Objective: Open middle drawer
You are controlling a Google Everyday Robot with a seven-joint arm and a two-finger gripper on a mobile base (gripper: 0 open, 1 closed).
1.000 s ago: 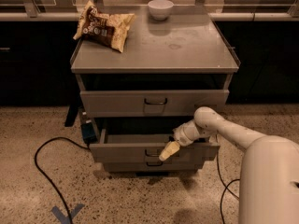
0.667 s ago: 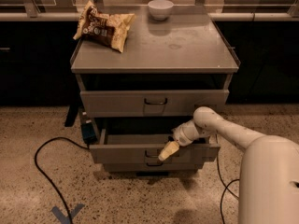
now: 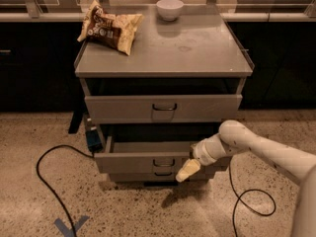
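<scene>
Slight shift: end effector at drawer

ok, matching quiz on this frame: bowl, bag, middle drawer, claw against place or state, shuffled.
Things:
1. bowl
2. bag
3. middle drawer
4. claw

Place or state:
A. pulled out from the cabinet
B. on the cabinet top, left side
C. at the middle drawer's front, just right of its handle
D. on the cabinet top, rear centre

Pairs: 1-D, 2-B, 3-A, 4-C
</scene>
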